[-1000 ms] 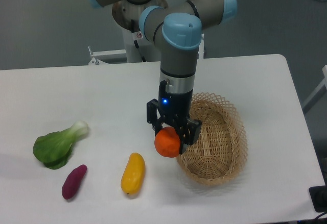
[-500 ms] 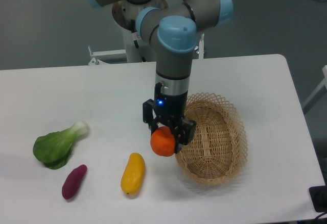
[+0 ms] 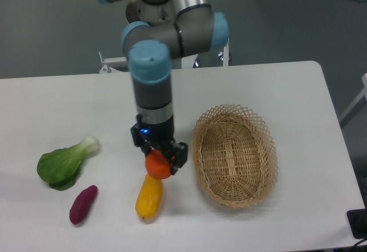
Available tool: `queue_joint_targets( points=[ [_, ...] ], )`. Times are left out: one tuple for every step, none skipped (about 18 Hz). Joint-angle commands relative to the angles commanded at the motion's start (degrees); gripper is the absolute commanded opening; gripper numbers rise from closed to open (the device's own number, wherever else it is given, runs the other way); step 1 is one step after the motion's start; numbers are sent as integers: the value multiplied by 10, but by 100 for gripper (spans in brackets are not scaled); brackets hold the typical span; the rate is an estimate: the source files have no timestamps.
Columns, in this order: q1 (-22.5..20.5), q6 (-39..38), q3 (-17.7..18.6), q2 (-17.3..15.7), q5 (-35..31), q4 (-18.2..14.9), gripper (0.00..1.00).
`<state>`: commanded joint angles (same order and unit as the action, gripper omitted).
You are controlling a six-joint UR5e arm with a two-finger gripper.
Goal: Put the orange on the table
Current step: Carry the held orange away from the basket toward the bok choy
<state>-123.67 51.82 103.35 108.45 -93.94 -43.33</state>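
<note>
Near the middle of the white tabletop (image 3: pixel 275 85) you see the arm pointing down at a tilt, its fingers (image 3: pixel 159 154) closed on the orange (image 3: pixel 157 165) (the fruit fills the gap between them, so only its lower front shows). You can place the orange just above the upper end of the yellow-orange vegetable (image 3: pixel 149 196); whether the two touch cannot be told from this fixed view, but the orange does not rest on anything below it. A blue indicator light glows on the wrist housing directly above the fingers.

To the right, you find the oval wicker basket (image 3: pixel 252 192), near the orange but clearly apart from it, with nothing visible inside. Its long axis runs roughly from the far edge toward the near edge of the tabletop.

To the left, you see a leafy green vegetable (image 3: pixel 62 163) with a pale stalk end pointing up and right, and just below it a small purple sweet potato (image 3: pixel 83 204) lying at a tilt. Both sit well apart from the fingers. The yellow-orange vegetable lies between the purple one and the basket, closer to the near edge.
</note>
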Motion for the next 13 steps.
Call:
queue_joint_targets(
  points=[
    [9,21,6,4,-5,1,78],
    [14,26,9,10,-7,1,78],
    [17,26,10,16,-7,0,78],
    [25,25,10,25,-8,1,78],
    [31,25,9,34,-10,2,78],
    [34,23,9,38,-10,2,78],
    [35,21,10,40,-10,2,78],
    [36,21,9,44,-10,3,78],
    [37,21,10,46,-10,2,78],
    [41,21,10,49,-10,2,78],
    [49,22,10,53,-9,0,78],
    [50,22,15,54,-9,-1,78],
    [50,25,25,55,-9,0,78]
  ],
)
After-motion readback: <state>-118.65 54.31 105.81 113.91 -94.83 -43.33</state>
